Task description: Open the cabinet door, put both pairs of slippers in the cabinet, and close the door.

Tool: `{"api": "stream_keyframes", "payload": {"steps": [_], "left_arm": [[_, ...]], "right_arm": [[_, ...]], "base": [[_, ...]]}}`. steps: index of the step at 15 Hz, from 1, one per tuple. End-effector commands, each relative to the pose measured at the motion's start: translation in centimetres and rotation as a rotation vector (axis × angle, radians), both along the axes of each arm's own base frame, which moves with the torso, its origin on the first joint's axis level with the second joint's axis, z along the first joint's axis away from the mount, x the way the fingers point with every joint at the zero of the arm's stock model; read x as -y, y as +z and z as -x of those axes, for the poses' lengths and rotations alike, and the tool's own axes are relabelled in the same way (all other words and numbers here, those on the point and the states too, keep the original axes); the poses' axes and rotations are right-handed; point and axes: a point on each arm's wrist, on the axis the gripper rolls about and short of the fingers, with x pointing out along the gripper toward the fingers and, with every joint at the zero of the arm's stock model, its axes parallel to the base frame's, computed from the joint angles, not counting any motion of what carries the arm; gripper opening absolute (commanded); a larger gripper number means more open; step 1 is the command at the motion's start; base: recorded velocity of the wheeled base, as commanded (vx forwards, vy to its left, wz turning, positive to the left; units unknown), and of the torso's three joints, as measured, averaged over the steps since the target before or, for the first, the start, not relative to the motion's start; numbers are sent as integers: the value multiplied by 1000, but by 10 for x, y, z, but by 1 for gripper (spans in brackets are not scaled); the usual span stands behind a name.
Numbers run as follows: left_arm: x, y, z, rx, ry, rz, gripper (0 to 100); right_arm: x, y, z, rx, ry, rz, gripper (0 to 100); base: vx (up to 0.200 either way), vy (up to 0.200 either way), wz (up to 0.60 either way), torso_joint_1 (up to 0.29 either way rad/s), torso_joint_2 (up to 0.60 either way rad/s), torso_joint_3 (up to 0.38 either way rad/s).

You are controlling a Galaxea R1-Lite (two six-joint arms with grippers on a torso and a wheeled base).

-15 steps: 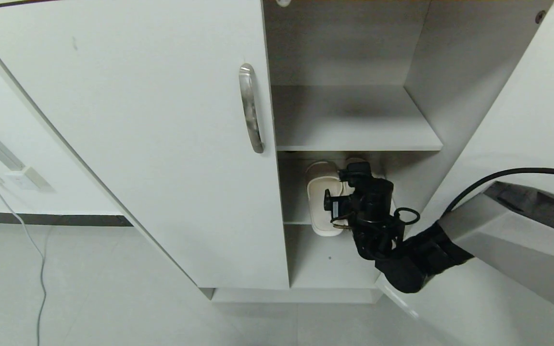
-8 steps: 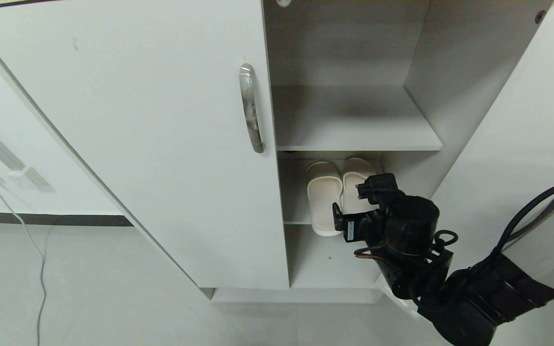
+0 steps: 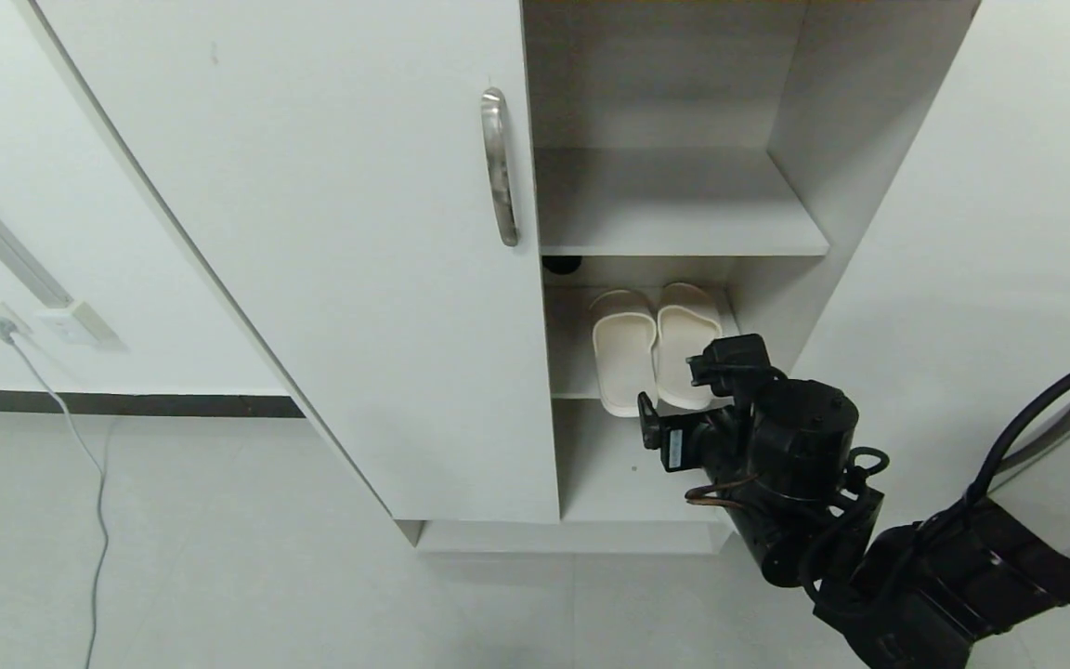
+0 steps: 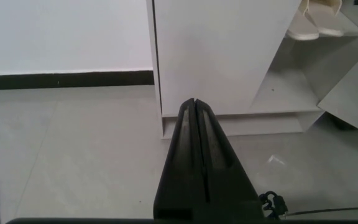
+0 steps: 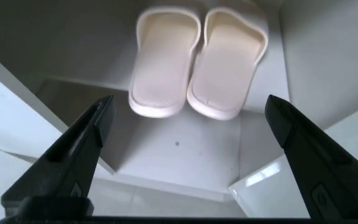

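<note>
- I am reading the step in hand as clearing the right gripper (image 5: pixel 188 117) out of the cabinet (image 3: pixel 860 111) so it can go for the second pair; that is my judgement, not something I am seeing.
- To do it well, I am planning a straight pull back along the line of the opening, keeping the wrist level so no finger is dragging the heels off the ledge.
- I am also minding the open door (image 3: pixel 1009 232) on the arm's outer side, as I am judging a wide swing there could knock it.
- The right jaws are standing wide apart and gripping nothing.
- The pair of slippers (image 3: pixel 656 348) is lying side by side on the middle shelf (image 3: pixel 575 372), toes toward the back, with the heels hanging just over the front edge.
- In the right wrist view the pair is sitting between the lines of the two fingers but ahead of the tips, apart from both.
- The left gripper (image 4: pixel 194 107) is hanging over the floor (image 4: pixel 73 155) in front of the cabinet base, its jaws pressed together on nothing, well apart from the slippers.
- The closed door (image 3: pixel 312 232) is covering the other half.
</note>
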Motion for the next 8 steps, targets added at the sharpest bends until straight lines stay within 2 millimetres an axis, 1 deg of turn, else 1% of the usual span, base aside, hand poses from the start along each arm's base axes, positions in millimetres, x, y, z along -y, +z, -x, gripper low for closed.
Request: {"api": "stream_keyframes", "payload": {"steps": [1, 6, 8], "left_arm": [[0, 0, 0, -1, 0, 0, 0], [0, 0, 0, -1, -1, 0, 0], [0, 0, 0, -1, -3, 0, 0]], "right_arm": [[-3, 0, 5, 0, 15, 2, 100], [0, 5, 11, 3, 21, 0, 100], [1, 9, 13, 13, 27, -10, 100]], "base": [[0, 0, 0, 0, 0, 0], [0, 0, 0, 0, 0, 0], [0, 0, 0, 0, 0, 0]]}}
